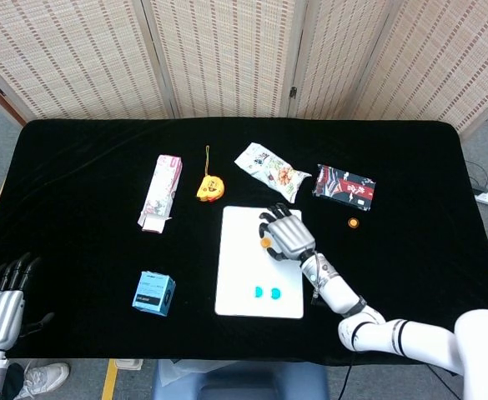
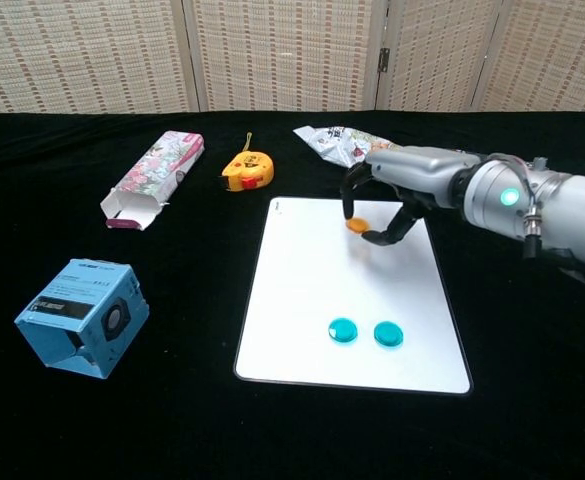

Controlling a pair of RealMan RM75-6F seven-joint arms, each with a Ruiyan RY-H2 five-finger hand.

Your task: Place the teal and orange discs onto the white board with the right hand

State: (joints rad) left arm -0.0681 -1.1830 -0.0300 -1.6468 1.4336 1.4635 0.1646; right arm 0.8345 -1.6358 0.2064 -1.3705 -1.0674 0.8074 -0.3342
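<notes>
The right hand (image 2: 387,200) pinches an orange disc (image 2: 356,225) in its curled fingers above the upper part of the white board (image 2: 302,300). Two teal discs (image 2: 343,329) lie on the board's lower part. A second orange disc (image 1: 354,222) lies on the black cloth. The left hand (image 1: 4,300) seems open, empty.
</notes>
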